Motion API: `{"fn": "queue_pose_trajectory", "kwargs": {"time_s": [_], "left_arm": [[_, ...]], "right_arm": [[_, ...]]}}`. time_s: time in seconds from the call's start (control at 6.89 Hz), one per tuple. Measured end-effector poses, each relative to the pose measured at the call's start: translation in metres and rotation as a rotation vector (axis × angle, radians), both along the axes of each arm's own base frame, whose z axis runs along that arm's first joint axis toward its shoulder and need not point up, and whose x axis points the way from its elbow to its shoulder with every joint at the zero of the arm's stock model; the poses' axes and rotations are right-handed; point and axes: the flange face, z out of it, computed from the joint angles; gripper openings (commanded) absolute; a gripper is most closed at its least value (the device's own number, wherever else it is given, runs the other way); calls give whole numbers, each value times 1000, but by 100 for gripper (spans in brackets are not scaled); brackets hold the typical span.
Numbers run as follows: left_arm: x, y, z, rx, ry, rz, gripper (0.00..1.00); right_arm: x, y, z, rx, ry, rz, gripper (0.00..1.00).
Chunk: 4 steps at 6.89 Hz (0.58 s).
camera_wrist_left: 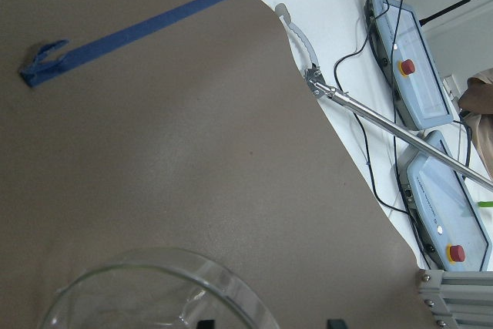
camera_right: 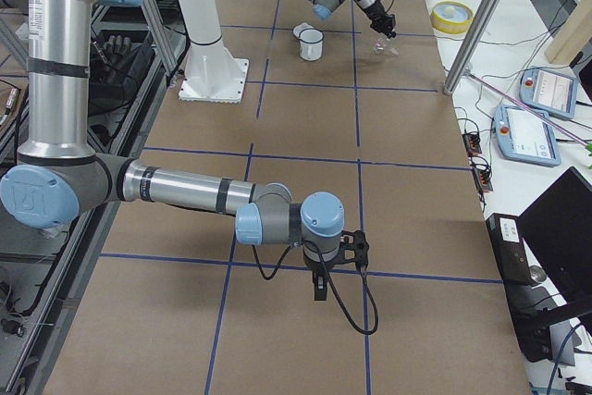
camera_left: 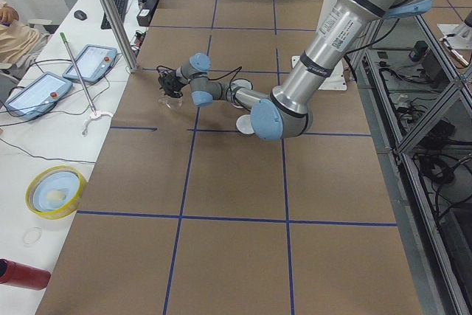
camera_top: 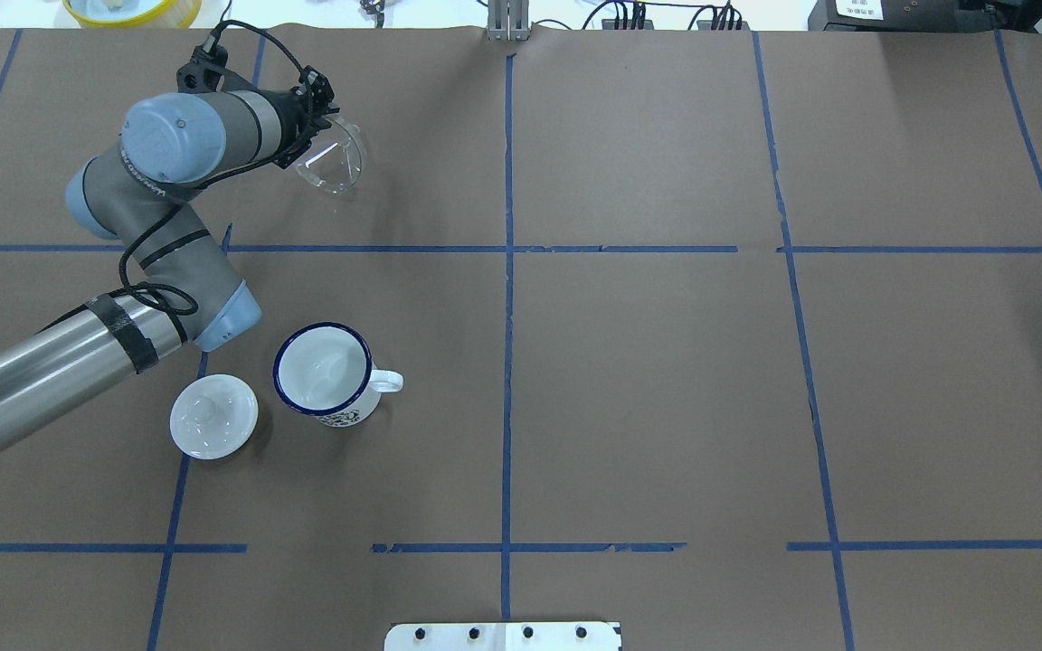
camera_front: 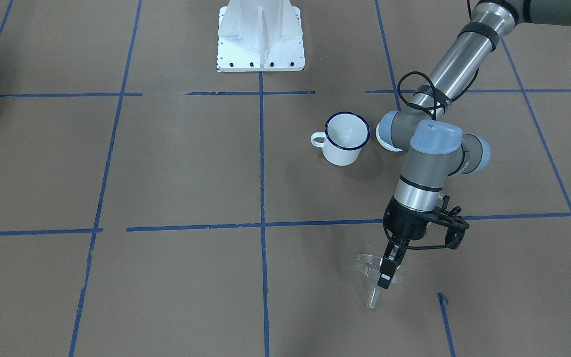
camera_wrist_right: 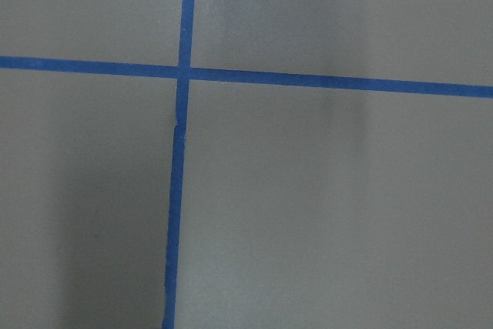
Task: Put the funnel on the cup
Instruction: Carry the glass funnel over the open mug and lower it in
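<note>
While my left gripper (camera_front: 387, 272) is closing on the funnel (camera_top: 336, 158), well apart at twelve o'clock of the cup (camera_top: 322, 366) overhead, I'm failing to tell the jaw state of the right gripper (camera_right: 319, 289).

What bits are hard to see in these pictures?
Right claw: shows only in the exterior right view, too small to tell if it is open or shut.
Funnel: left wrist view, cut off by the bottom edge.
Lid: front-facing view, mostly behind the left arm.

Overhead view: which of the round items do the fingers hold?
None yet, the left arm's fingers are still closing on the clear funnel; the blue-rimmed cup and white lid sit free.
</note>
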Motion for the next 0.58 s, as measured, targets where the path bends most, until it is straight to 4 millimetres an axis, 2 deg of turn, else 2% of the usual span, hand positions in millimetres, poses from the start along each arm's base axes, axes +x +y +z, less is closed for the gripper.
{"fn": "queue_pose_trajectory", "kwargs": {"time_s": [0.15, 0.29, 0.44, 0.58], "left_arm": [[0, 0, -2, 7, -2, 3, 0], [-5, 0, -12, 26, 8, 3, 0], [-17, 2, -37, 59, 39, 10, 0], [-30, 9, -72, 85, 77, 45, 0]], "right_arm": [[0, 0, 0, 0, 0, 0, 100], [0, 0, 0, 0, 0, 0, 100], [0, 0, 0, 0, 0, 0, 100], [0, 0, 0, 0, 0, 0, 100]]}}
